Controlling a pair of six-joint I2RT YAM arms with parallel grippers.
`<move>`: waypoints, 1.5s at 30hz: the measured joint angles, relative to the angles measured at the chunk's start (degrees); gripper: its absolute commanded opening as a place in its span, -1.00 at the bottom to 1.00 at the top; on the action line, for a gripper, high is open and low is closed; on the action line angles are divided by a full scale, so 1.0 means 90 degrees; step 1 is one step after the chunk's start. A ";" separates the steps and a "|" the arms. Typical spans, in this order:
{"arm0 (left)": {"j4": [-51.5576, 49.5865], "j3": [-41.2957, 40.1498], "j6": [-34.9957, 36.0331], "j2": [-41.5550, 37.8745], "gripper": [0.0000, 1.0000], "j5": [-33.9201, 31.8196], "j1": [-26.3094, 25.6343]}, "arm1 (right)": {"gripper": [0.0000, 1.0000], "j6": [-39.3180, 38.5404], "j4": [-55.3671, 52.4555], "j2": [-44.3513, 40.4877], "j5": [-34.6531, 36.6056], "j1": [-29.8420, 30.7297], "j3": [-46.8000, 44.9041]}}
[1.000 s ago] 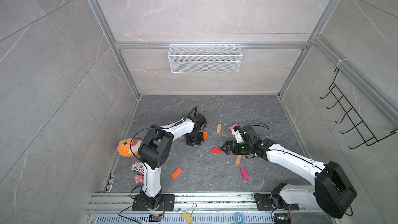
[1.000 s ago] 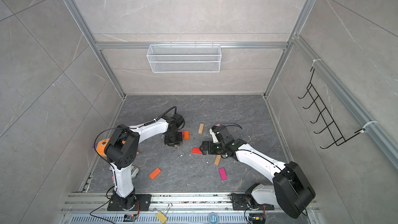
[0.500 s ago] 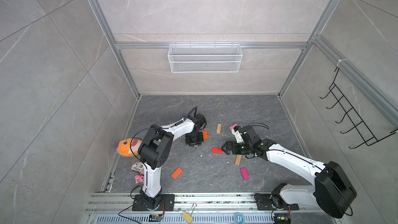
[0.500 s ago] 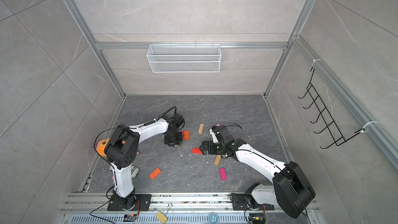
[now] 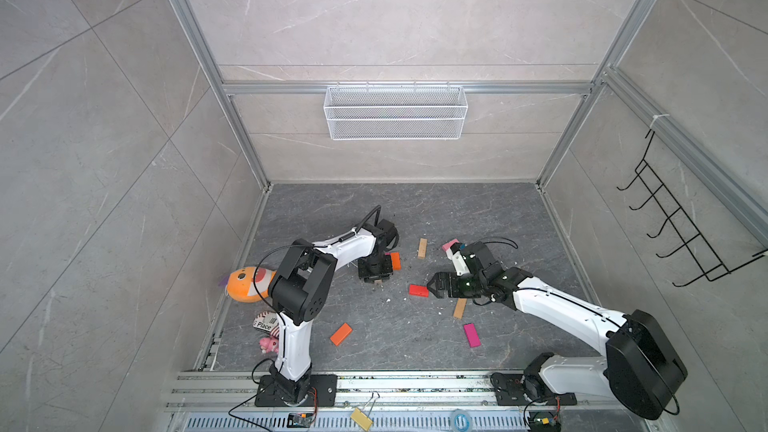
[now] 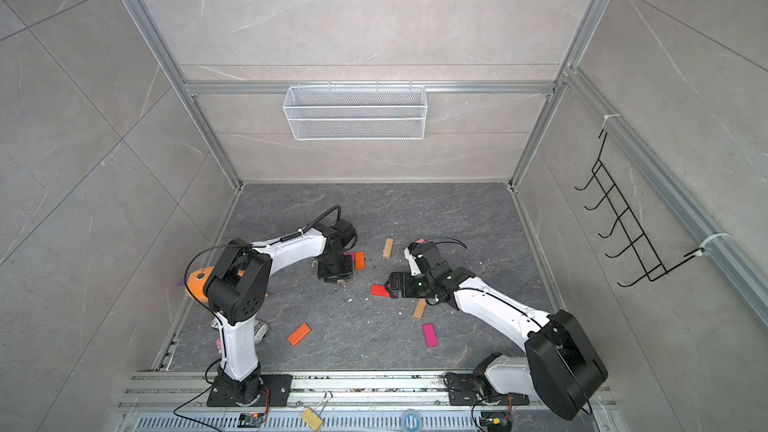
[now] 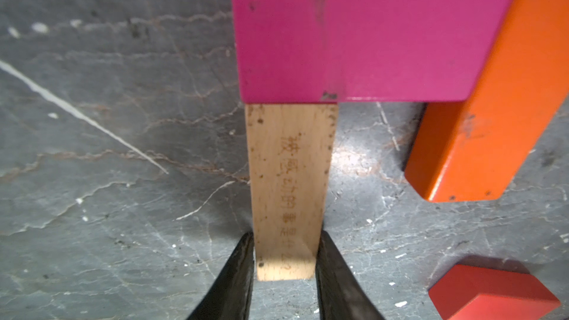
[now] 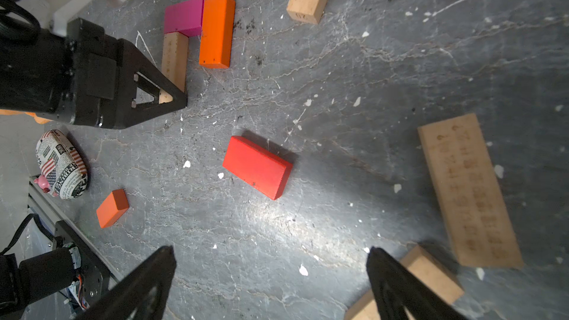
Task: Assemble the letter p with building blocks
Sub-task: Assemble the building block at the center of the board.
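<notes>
Fingers (image 7: 237,278) of the left gripper (image 7: 284,243) are flanking the near end of a tan block (image 7: 288,180) in the left wrist view, with one dark tip lying against each long side. Whether they are pinching it or only standing beside it cannot be told. The block's far end is butting against a magenta block (image 7: 354,32) lying crosswise. An orange block (image 7: 480,112) is touching the magenta one's other end and running back alongside the tan block, with a gap between them. A red block (image 7: 492,297) is lying apart from these three.

In the right wrist view the right gripper (image 8: 270,250) is holding its fingers (image 8: 141,284) spread wide and gripping nothing. The red block (image 8: 257,166) is lying flat ahead of the gap between them, touching neither. A second tan block (image 8: 431,275) is lying just beside one fingertip, partly hidden by it.

In both top views the right gripper (image 5: 434,284) (image 6: 392,284) is reaching low toward the red block (image 5: 417,290) (image 6: 379,290), just beside it near the bench's middle. The left gripper (image 5: 376,278) (image 6: 334,278) is pointing down a little left of the middle, with the orange block (image 5: 395,260) (image 6: 359,260) lying just beside it.
</notes>
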 measured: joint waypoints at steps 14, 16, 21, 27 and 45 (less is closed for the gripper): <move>0.0083 -0.0163 -0.0039 -0.0185 0.56 0.0005 -0.0007 | 1.00 -0.0002 -0.0002 0.0027 0.0005 0.0000 0.0000; 0.0117 -0.0236 -0.0036 -0.0311 0.71 0.0005 -0.0010 | 1.00 -0.0005 -0.0005 0.0027 0.0007 0.0000 0.0005; 0.0226 -0.0464 -0.0017 -0.0828 0.99 0.0019 -0.0032 | 1.00 -0.0027 -0.0027 0.0029 0.0022 0.0000 0.0058; 0.0408 -0.0675 0.0019 -0.1372 0.99 0.0058 -0.0036 | 1.00 -0.0032 -0.0061 0.0029 0.0080 0.0000 0.0175; 0.1537 -0.2229 0.0301 -0.3849 0.98 0.0226 -0.0036 | 1.00 0.0029 -0.0391 0.0204 0.0299 0.0034 0.0359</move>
